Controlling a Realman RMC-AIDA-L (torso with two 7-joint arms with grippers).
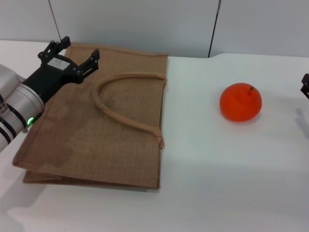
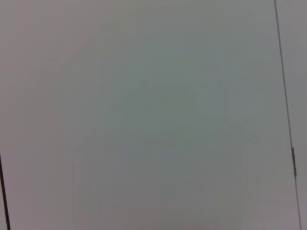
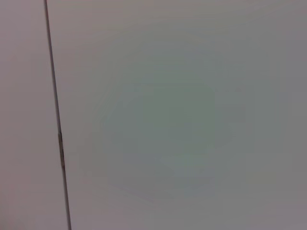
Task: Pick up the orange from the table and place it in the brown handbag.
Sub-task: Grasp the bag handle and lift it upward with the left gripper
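Head view shows no readable writing on anything; the orange [image 1: 240,102] is bright, round and slightly flattened with a small dark stem nub on top, sitting on the white table [image 1: 231,183] well to the right of the brown handbag [image 1: 104,130], which lies flat with a rope-like loop handle across it. The left gripper [image 1: 77,52] reaches in low over the bag's far left corner with its black fingers spread apart and nothing between them. Only a dark sliver of the right gripper [image 1: 305,86] shows at the right edge, so whether it is apart or together cannot be told, and both wrist views show only a plain pale wall.
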